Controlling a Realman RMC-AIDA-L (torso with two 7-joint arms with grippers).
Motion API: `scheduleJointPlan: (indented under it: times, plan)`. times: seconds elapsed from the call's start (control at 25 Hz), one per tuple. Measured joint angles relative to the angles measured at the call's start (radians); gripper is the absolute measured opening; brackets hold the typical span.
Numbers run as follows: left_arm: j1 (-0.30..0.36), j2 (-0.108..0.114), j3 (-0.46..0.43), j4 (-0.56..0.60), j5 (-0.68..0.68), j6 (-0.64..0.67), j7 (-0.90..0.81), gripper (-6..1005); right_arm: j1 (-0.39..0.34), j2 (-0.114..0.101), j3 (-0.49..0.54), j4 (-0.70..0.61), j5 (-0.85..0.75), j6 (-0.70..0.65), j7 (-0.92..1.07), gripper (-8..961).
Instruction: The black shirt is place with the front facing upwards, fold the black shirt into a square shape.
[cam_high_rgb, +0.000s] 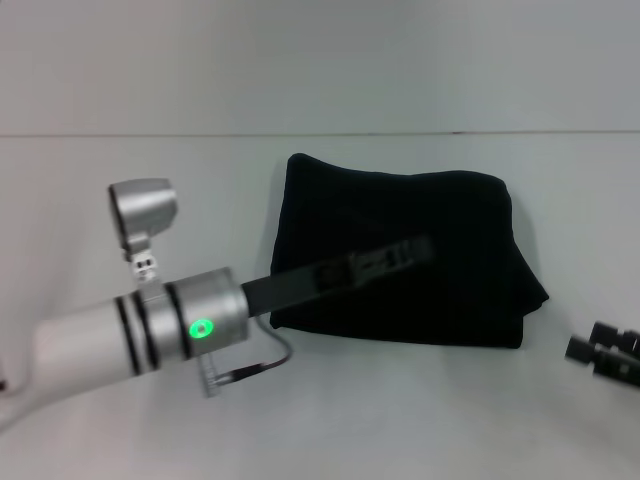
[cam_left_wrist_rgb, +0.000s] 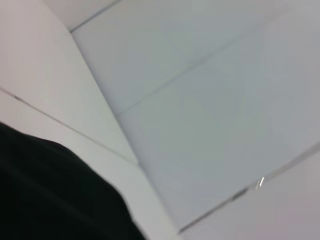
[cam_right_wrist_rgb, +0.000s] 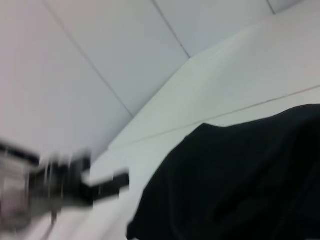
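Observation:
The black shirt (cam_high_rgb: 400, 255) lies folded into a compact, roughly rectangular bundle in the middle of the white table; no lettering shows. My left arm reaches in from the lower left, and its left gripper (cam_high_rgb: 418, 248) hovers low over the middle of the bundle. At the lower right edge of the head view sits the right gripper (cam_high_rgb: 592, 345), off the cloth and to the right of it. Part of the shirt (cam_left_wrist_rgb: 50, 195) fills a corner of the left wrist view. In the right wrist view the shirt (cam_right_wrist_rgb: 240, 185) is beside the blurred left gripper (cam_right_wrist_rgb: 107, 182).
The white table (cam_high_rgb: 120, 160) runs on all sides of the bundle, with a seam line (cam_high_rgb: 300, 134) across the back. A thin cable (cam_high_rgb: 255, 367) hangs from the left wrist near the shirt's front left corner.

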Motion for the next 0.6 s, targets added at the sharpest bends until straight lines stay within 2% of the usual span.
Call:
scheduleJointPlan:
  times: [0.12, 0.2, 0.32, 0.44, 0.6]
  plan:
    - [0.055, 0.003, 0.082, 0.125, 0.014, 0.059, 0.074, 728, 0.044, -0.024, -0.007, -0.046, -0.003, -0.023, 0.224, 931]
    - [0.084, 0.003, 0.101, 0.171, 0.014, 0.097, 0.145, 807, 0.076, -0.041, -0.018, -0.088, -0.005, -0.030, 0.377, 931]
    - [0.140, 0.004, 0.123, 0.258, 0.017, 0.175, 0.337, 878, 0.138, -0.072, -0.045, -0.136, -0.031, -0.039, 0.584, 931]
    - [0.192, 0.004, 0.167, 0.340, 0.019, 0.218, 0.440, 948, 0.212, -0.107, -0.060, -0.150, -0.072, -0.049, 0.752, 931]
    - [0.250, 0.004, 0.223, 0.426, 0.021, 0.225, 0.482, 948, 0.298, -0.127, -0.071, -0.151, -0.133, -0.040, 0.893, 931]
